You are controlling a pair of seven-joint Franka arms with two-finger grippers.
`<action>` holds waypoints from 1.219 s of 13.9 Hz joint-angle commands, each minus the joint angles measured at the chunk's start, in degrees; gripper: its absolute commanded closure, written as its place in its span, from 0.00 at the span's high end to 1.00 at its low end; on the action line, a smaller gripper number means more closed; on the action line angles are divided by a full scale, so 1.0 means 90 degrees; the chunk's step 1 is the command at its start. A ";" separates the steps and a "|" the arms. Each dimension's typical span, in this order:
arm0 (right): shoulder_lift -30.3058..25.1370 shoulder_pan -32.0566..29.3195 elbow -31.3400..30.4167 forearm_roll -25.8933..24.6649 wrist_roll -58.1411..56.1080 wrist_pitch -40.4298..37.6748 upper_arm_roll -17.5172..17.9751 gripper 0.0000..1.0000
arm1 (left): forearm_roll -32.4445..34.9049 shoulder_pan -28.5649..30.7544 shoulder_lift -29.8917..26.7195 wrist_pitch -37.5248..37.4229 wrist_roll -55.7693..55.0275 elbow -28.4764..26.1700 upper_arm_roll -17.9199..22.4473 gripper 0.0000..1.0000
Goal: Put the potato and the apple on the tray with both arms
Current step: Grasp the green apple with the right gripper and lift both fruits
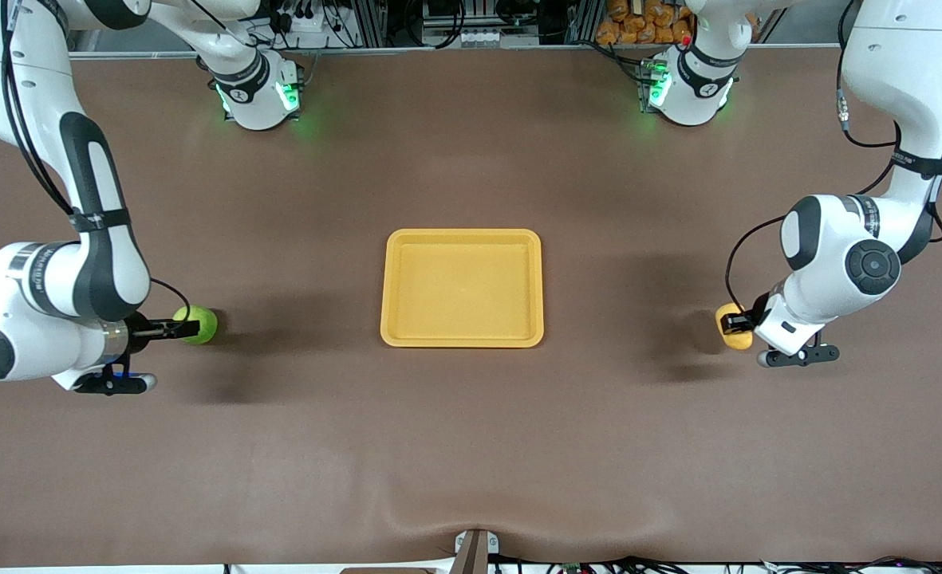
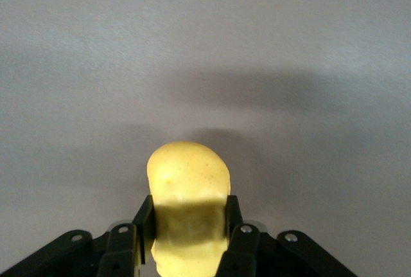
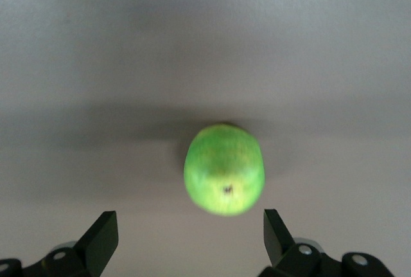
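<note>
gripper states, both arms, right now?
Left gripper: shut on the potato, at the left arm's end of the table.
Right gripper: open, fingers still short of the apple, not gripping.

No readable text

No label, brand, number or sign is legible on anything in any view.
</note>
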 commanded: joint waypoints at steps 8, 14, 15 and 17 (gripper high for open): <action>-0.0832 -0.0181 -0.2916 -0.0037 -0.0925 0.3608 0.0012 1.00 | 0.0071 0.0013 -0.0185 -0.1302 -0.0474 0.0684 -0.0939 0.00; -0.0813 -0.0347 -0.2995 -0.0008 -0.1257 0.3394 0.0022 0.77 | 0.0081 0.0013 -0.0322 -0.1536 -0.0952 0.0714 -0.1563 0.00; -0.0832 -0.0347 -0.2975 -0.0008 -0.1277 0.3355 0.0031 0.26 | 0.0100 -0.0006 -0.0322 -0.1537 -0.1099 0.0714 -0.1709 0.00; -0.0988 -0.0308 -0.2927 0.0012 -0.1258 0.3238 0.0041 0.00 | 0.0178 -0.0026 -0.0303 -0.1537 -0.1547 0.0723 -0.1993 0.00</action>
